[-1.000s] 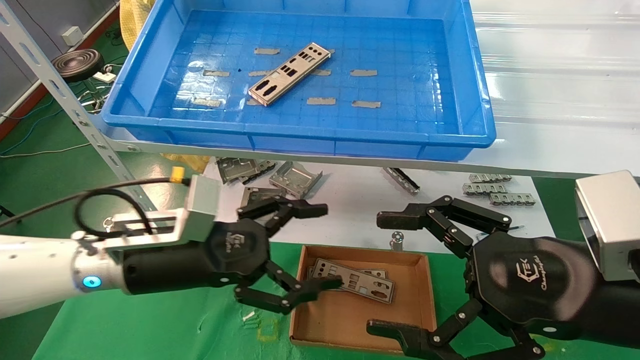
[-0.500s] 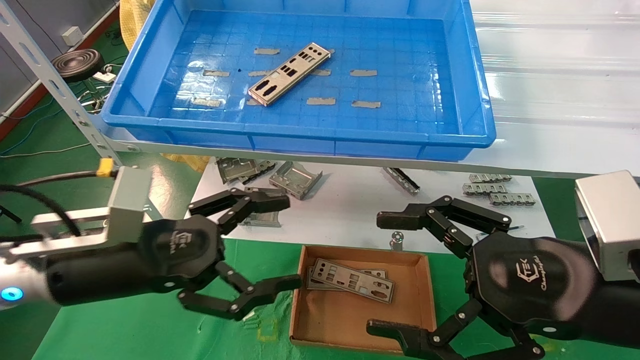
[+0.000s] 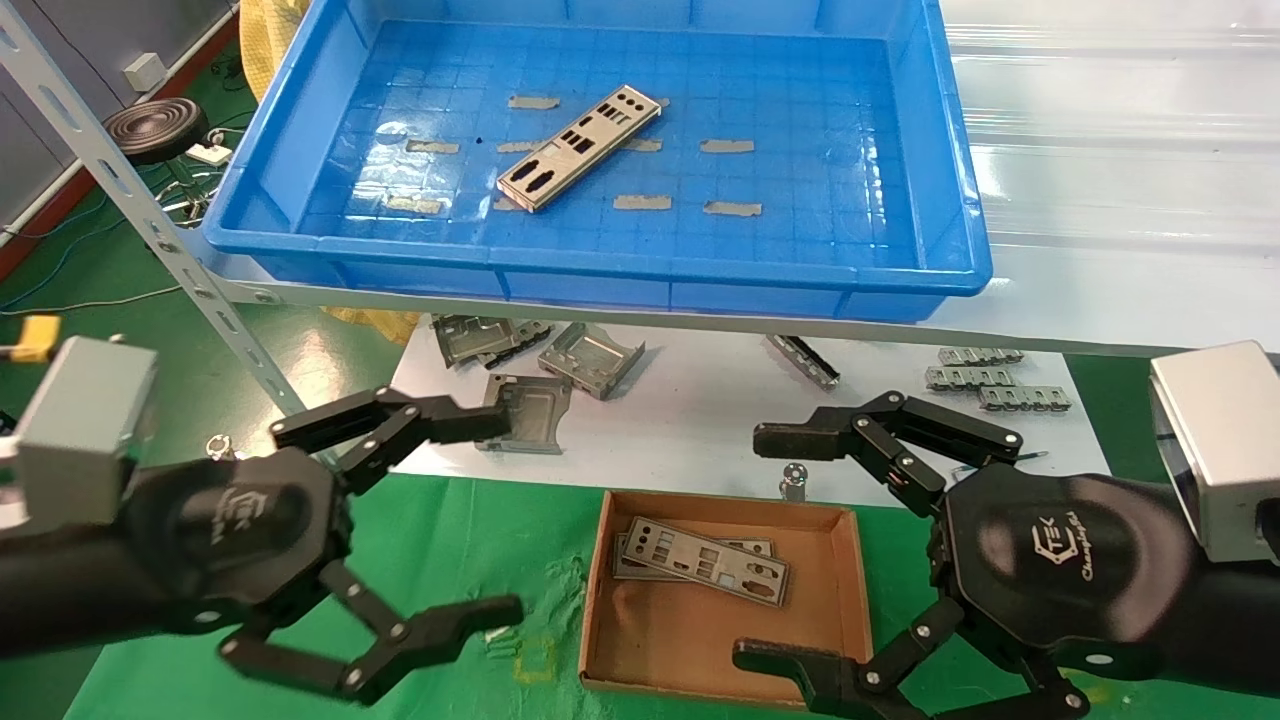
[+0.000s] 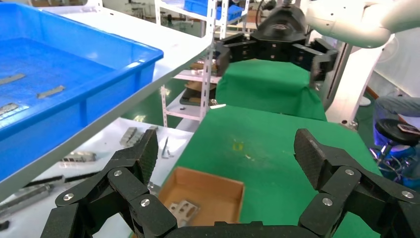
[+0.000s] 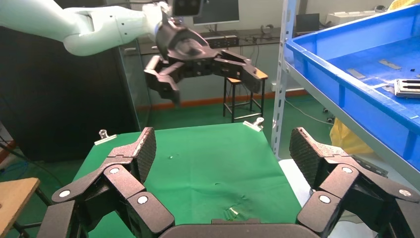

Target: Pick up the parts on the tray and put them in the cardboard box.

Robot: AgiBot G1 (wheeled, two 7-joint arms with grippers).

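Left hand (image 3: 400, 540) hangs low at eight o'clock, fingers spread wide, carrying nothing, beside the cardboard box (image 3: 850, 570). Two parts (image 3: 705, 567) lie flat in that box at six o'clock. One part (image 3: 580, 147) waits up at twelve on the tray (image 3: 620, 278), lying diagonally. Looks like between picks: next, a reach up over the blue wall. Right hand (image 3: 790, 550), at four o'clock, gapes wide too. Both palms read "Changingtek"-style lettering, hard to make out.
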